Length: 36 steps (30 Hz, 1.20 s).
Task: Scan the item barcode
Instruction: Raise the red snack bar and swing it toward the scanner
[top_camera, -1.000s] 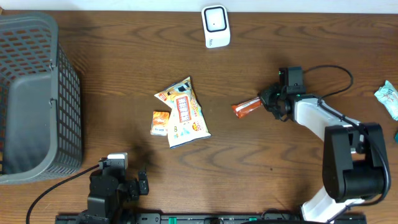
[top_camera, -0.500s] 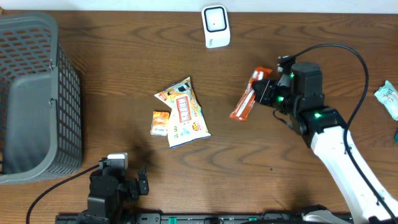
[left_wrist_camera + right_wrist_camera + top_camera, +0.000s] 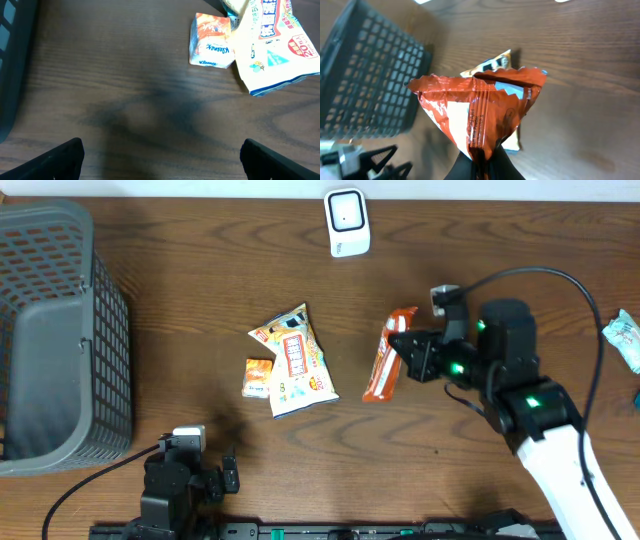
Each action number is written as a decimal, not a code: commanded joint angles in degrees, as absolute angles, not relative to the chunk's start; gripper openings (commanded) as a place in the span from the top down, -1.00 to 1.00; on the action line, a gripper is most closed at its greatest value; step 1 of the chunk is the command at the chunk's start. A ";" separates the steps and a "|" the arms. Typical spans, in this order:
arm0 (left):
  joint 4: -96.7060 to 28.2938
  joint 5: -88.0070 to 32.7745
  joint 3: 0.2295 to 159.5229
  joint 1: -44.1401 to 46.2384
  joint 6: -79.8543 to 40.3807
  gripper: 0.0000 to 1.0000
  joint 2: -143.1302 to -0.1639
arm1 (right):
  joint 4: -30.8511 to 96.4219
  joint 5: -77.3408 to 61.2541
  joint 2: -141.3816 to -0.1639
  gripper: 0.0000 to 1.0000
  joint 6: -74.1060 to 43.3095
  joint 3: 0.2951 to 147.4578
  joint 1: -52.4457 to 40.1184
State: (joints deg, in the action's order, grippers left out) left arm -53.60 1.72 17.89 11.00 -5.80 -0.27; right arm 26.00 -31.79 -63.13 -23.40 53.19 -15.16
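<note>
Orange snack packet (image 3: 381, 365): thin crinkly foil, light and floppy. It will sag and twist from any single pinch point, and the film looks slick. The best hold is a flat crimped end seam. The body is no good, since a grip there would crush the contents and wrinkle any printed code.

My right gripper (image 3: 408, 352) is clamped tight on that packet by its body, between the two ends. In the right wrist view both fingers (image 3: 461, 172) pinch the foil at the bottom of the frame, and the rest of the packet fans out away from me. It looks lifted off the tabletop, right of centre, on the near side of the white barcode scanner (image 3: 347, 222), which sits at the far edge. The packet and scanner are well apart. I can't make out a barcode on the face I can see.

My left gripper (image 3: 160, 167) is spread wide with nothing in it, parked at the near edge left of centre, with bare wood between the tips. A Kleenex tissue pack (image 3: 212, 40) and a snack bag (image 3: 272, 45) lie touching each other mid-tabletop, well apart from both grippers. The grey basket (image 3: 110, 330) sits at the left edge.
</note>
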 commanded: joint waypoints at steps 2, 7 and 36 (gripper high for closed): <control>-53.98 2.20 17.96 11.18 -5.87 -0.99 -0.23 | 28.64 -34.11 -57.76 0.97 -21.63 53.45 -15.49; -53.98 2.20 17.96 11.18 -5.87 -0.99 -0.23 | 32.56 -34.89 -53.87 0.97 -21.61 53.45 -15.49; -53.98 2.20 17.96 11.18 -5.87 -0.99 -0.23 | 28.14 -4.82 -53.78 0.97 -28.36 53.43 -15.59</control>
